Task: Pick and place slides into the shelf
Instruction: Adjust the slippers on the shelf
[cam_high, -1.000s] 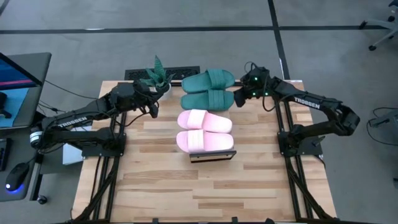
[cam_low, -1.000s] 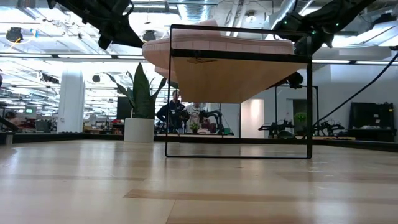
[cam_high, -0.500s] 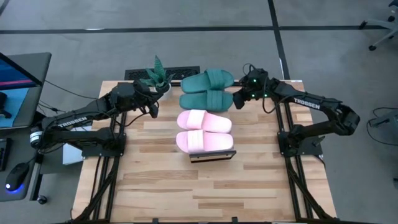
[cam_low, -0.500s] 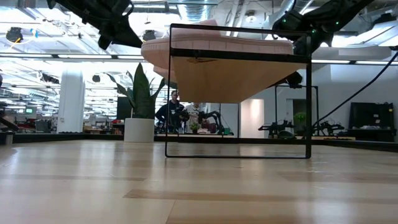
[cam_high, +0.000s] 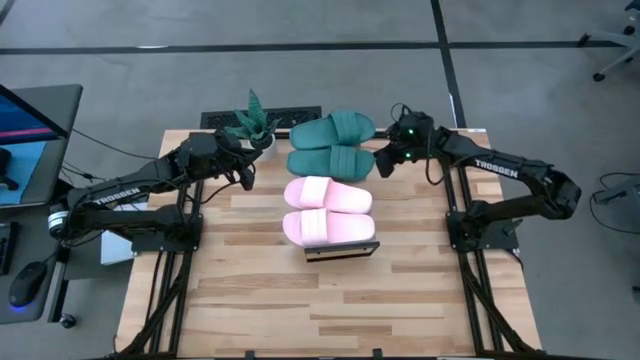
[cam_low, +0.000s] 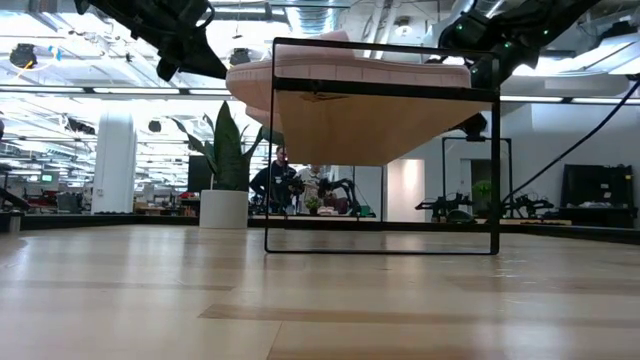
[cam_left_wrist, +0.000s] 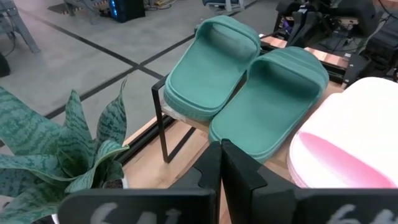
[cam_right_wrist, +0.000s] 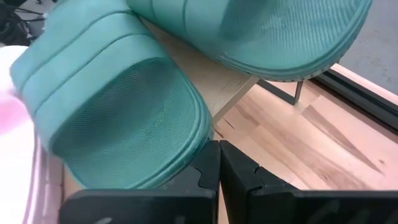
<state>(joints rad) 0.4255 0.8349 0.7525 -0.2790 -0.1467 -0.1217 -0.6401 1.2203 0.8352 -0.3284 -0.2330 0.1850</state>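
A slatted wooden table (cam_high: 260, 300) stands on a grey concrete floor (cam_high: 300, 70) crossed by dark lines. On it, the shelf (cam_high: 342, 251) carries the pink slides (cam_high: 328, 210) and the green slides (cam_high: 333, 144) in a row. A potted snake plant (cam_high: 252, 122) is set beside them. The left gripper (cam_high: 246, 176) and the right gripper (cam_high: 381, 160) are seen with fingers pressed together, empty, flanking the green pair. An open office is seen behind.

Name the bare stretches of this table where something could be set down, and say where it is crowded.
Free: the table's near half, in front of the shelf. Crowded: the far edge, where the potted plant, green slides, pink slides and both grippers cluster.
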